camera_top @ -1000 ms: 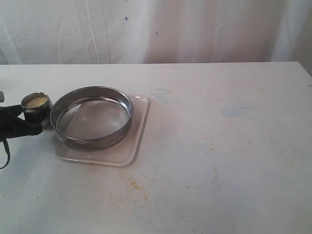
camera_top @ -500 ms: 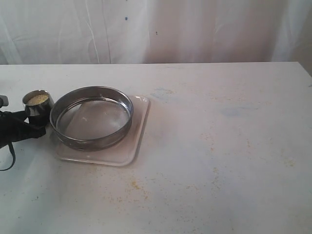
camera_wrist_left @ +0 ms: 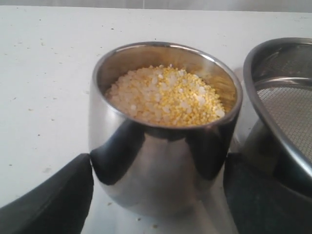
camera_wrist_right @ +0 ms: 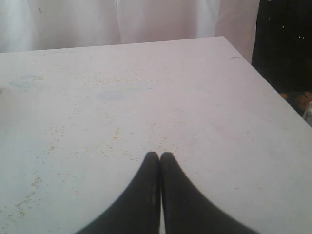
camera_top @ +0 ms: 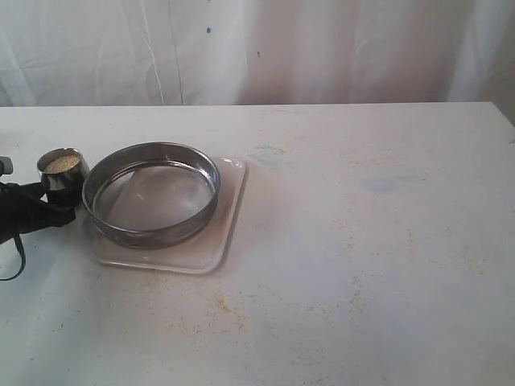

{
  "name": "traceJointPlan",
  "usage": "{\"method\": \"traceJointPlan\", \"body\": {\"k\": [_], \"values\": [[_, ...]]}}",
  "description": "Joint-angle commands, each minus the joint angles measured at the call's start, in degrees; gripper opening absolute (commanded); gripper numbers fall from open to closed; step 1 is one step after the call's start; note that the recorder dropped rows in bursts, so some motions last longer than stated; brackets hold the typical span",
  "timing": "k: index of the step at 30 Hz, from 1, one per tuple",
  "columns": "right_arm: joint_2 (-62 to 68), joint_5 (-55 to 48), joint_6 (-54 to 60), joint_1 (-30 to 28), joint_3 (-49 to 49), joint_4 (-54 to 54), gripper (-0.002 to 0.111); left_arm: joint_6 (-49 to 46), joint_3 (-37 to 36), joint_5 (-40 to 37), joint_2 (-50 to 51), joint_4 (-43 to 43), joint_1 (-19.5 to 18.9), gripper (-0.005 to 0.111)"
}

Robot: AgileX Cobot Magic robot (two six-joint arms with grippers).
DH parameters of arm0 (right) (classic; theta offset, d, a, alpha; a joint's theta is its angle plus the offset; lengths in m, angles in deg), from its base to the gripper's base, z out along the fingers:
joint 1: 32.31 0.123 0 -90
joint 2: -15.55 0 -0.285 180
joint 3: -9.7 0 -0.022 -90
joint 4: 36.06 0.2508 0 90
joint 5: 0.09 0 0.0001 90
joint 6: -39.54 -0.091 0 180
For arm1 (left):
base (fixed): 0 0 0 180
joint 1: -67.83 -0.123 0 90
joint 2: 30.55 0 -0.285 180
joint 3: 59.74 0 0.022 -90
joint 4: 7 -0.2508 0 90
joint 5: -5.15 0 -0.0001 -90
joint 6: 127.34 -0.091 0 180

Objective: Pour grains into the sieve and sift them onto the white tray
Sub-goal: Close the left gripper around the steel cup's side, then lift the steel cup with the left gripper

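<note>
Heaped grains point(camera_wrist_left: 165, 95) in steel cup point(camera_wrist_left: 146, 146) at left edge of surface point(camera_top: 362, 265), just left of sieve point(camera_top: 153, 235) seated on white tray point(camera_top: 219, 233). Open around that cup: left gripper point(camera_wrist_left: 158, 168), the nearer one; sieve directly right of it. Idle right gripper point(camera_wrist_right: 159, 161) closed tight, empty.

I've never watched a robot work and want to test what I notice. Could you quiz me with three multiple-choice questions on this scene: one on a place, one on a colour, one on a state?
1. The sieve stands:
A. on a wooden shelf
B. on the white tray
C. on a folded towel

2. The grains in the cup are:
A. yellow and off-white
B. black
C. green

3. The right end effector is:
A. wide open
B. holding a spoon
C. shut, holding nothing

Answers:
1. B, the tray's edge shows around the sieve.
2. A, the left wrist view shows golden and pale granules.
3. C, its two halves touch with nothing between.
</note>
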State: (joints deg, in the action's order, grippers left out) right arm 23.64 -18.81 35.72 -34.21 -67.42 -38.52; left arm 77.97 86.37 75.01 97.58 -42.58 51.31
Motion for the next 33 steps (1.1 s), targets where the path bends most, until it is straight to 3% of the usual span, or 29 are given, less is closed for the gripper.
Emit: {"method": "traceJointPlan", "body": {"k": [1, 6, 33], "values": [[-0.3, 0.7, 0.1, -0.3, -0.1, -0.4, 0.0, 0.8, 0.1, 0.1, 0.0, 0.9, 0.1, 0.08], [-0.3, 0.7, 0.1, -0.3, -0.1, -0.4, 0.0, 2.6, 1.6, 0.1, 0.0, 0.0, 0.1, 0.105], [-0.3, 0.7, 0.1, -0.3, -0.1, -0.4, 0.0, 3.0, 5.4, -1.8, 0.1, -2.8, 0.1, 0.105]]}}
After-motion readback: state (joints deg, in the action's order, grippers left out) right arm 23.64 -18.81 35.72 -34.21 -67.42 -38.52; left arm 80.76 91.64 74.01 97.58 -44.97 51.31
